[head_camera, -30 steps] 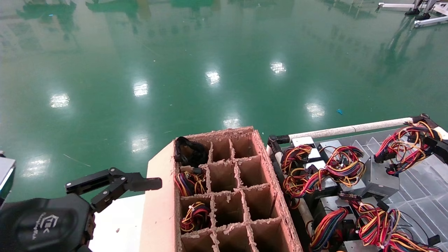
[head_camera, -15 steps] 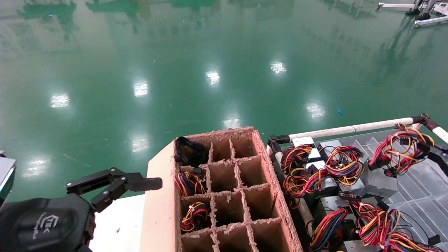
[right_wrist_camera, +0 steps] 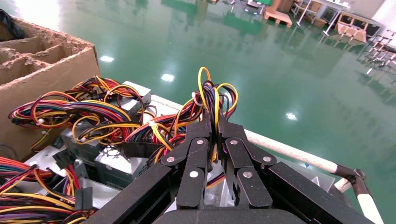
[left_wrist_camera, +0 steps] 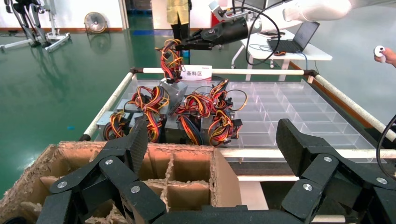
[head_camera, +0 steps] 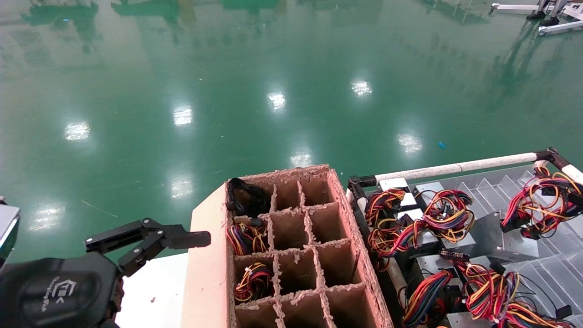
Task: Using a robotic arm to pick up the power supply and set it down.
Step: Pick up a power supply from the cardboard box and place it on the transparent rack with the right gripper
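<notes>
My right gripper (right_wrist_camera: 215, 122) is shut on the red, yellow and black wire loop (right_wrist_camera: 212, 95) of a power supply. In the head view that bundle (head_camera: 542, 205) hangs at the far right over the clear tray (head_camera: 560, 269), with its grey metal box (head_camera: 510, 239) tilted below it. I cannot tell whether the box touches the tray. The left wrist view shows the same right gripper (left_wrist_camera: 187, 45) pinching the wires above the box (left_wrist_camera: 175, 91). My left gripper (head_camera: 150, 237) stays low at the left beside the carton, open and holding nothing (left_wrist_camera: 212, 144).
A cardboard carton (head_camera: 209, 255) with divider cells stands in the middle; three cells in its left column hold wire bundles (head_camera: 255, 280). Several more power supplies (head_camera: 423, 228) lie at the tray's left end. A white rail (head_camera: 455, 167) frames the tray. Green floor lies beyond.
The held power supply has shifted to the right and a little lower in the head view, its box swinging along with the wires. The left arm has not moved.
</notes>
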Controlling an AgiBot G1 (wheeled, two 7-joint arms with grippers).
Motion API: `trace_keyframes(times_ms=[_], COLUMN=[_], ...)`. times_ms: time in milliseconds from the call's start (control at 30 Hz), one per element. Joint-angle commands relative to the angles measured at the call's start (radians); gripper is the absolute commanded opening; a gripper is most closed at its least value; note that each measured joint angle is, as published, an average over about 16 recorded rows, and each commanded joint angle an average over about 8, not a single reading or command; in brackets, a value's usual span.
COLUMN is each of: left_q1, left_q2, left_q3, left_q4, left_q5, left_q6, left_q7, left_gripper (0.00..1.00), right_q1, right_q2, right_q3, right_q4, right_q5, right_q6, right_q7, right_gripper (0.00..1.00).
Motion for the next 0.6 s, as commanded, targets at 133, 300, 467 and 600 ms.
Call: trace_keyframes(times_ms=[133,300,467,600], left_q1=[0.000,0.000,0.000,0.000], left_q2=[0.000,0.000,0.000,0.000], left_q3=[0.000,0.000,0.001,0.001], left_q4=[0.000,0.000,0.000,0.000], left_q5=[0.000,0.000,0.000,-0.001], left_q6=[0.000,0.000,0.000,0.000], left_q7=[0.000,0.000,0.000,0.000], left_gripper=[1.00,1.00,1.00,1.00], right_q1=[0.004,0.011,0.022,0.042], right_q2=[0.002,0.012,0.003,-0.021], right_q3=[-0.007,-0.015,-0.020,-0.025], right_q4=[0.002,0.003,0.002,0.005], right_q5=[-0.010,-0.022,-0.029,-0.037], right_q6=[-0.002,-0.011,-0.005,0.020], right_q7=[-0.012,-0.019,-0.020,-0.015], right_gripper=[0.00,0.00,0.00,0.00])
